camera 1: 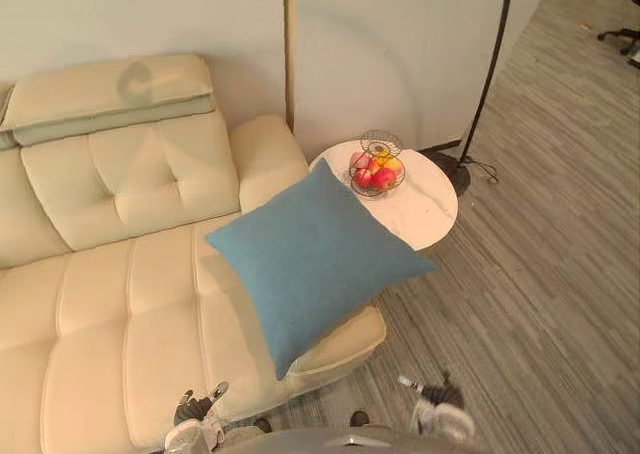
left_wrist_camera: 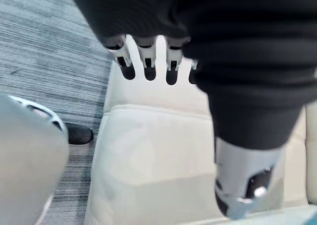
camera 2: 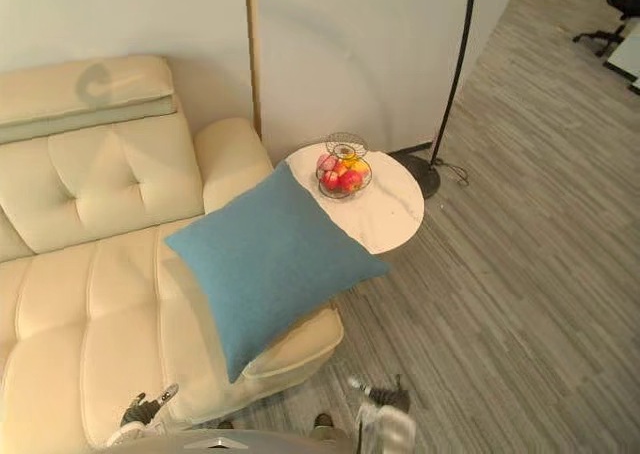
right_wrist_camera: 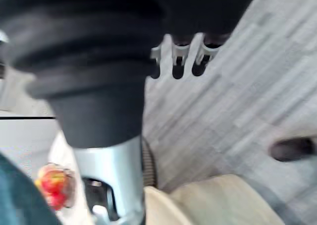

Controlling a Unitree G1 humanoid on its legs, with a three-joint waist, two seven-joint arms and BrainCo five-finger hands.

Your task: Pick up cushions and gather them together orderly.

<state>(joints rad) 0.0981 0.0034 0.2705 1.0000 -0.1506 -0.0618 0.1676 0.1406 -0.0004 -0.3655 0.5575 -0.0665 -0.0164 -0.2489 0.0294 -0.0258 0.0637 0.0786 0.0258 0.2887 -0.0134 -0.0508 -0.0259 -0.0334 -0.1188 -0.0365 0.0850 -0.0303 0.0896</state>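
A blue square cushion (camera 1: 312, 259) lies tilted on the right end of the cream sofa (camera 1: 110, 304). One corner rests against the armrest and another overhangs the round side table. My left hand (camera 1: 200, 409) hangs low above the sofa's front edge, fingers (left_wrist_camera: 148, 66) straight and holding nothing. Over the grey floor near the sofa's front corner hovers my right hand (camera 1: 438, 406); its fingers (right_wrist_camera: 178, 61) are also straight and it holds nothing. The cushion's edge (right_wrist_camera: 15, 200) shows past the right thumb.
A round white side table (camera 1: 435, 214) stands at the sofa's right end and carries a wire basket of fruit (camera 1: 377, 171). Behind it a black floor lamp pole (camera 1: 490, 84) rises from its base (camera 1: 455, 171). Grey plank floor (camera 1: 550, 304) stretches to the right.
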